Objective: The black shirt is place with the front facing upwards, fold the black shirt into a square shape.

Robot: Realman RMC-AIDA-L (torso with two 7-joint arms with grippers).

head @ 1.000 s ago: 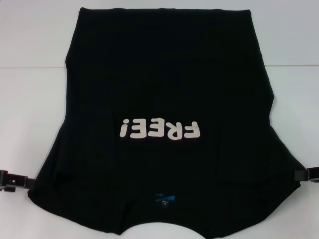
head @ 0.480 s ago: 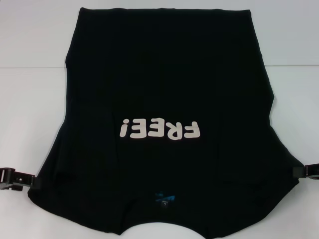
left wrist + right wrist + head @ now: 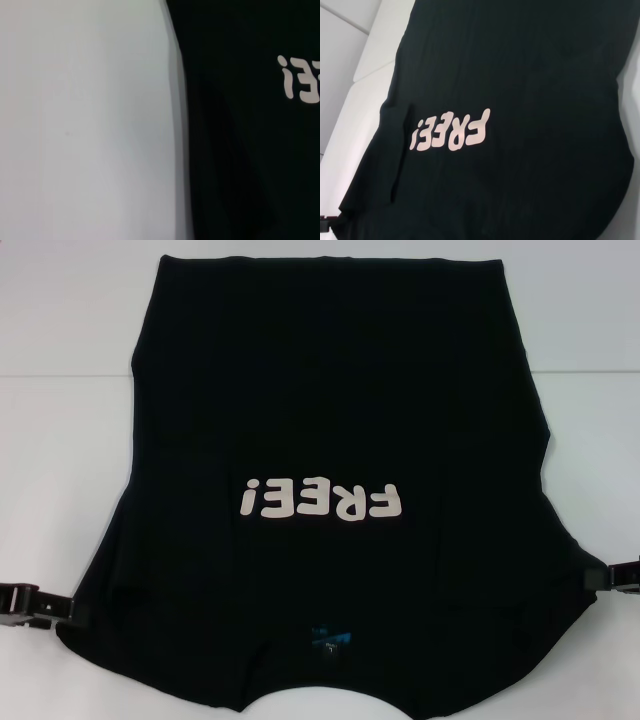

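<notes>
Flanking black shirt [image 3: 330, 440] at near sleeve corners: left gripper [image 3: 45, 606] and right gripper [image 3: 610, 578]; finger state indiscernible; shirt's long axis near-far.

Shirt: the black shirt [image 3: 330, 420] is lying flat on the white table [image 3: 60, 360], print up.
Left gripper [image 3: 45, 607]: sitting at its sleeve edge.
Right gripper [image 3: 608, 577]: sitting at opposite sleeve.
</notes>
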